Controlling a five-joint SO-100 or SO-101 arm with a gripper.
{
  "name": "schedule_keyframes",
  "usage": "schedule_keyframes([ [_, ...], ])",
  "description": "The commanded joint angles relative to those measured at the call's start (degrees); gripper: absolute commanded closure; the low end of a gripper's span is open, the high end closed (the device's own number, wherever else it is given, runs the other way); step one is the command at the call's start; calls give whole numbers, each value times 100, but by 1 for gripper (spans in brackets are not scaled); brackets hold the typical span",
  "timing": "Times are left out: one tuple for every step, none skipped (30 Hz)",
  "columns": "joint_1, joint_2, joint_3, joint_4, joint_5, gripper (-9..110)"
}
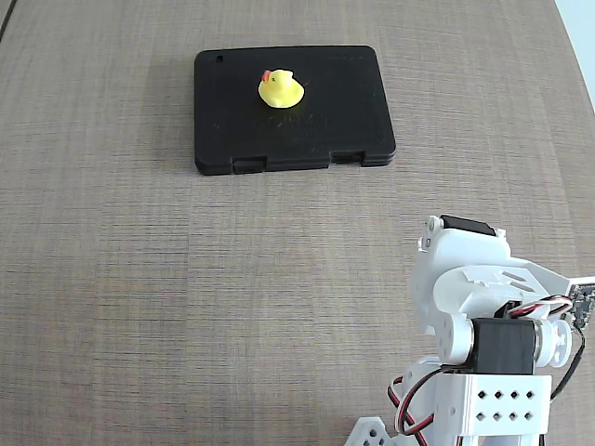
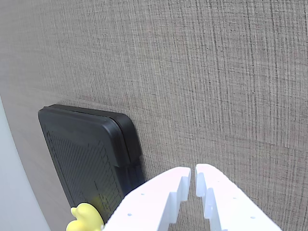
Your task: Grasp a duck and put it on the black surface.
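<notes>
Duck [image 1: 280, 89] sits upright on the black case [image 1: 353, 102], well apart from the arm [image 1: 493, 353], and the gripper [image 2: 193, 179] shows its fingers nearly touching with nothing between them, so the only risk now looks like a stray sweep nudging the duck off.

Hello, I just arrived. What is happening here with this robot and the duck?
The yellow duck already sits on the black case, near its middle. The white robot arm is folded back at the table's near edge, far from it. Its claw is nearly shut and holds nothing. The task looks finished.
</notes>
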Motion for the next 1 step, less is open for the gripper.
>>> schedule_keyframes([
  [53,387,-26,-26,-18,102],
])
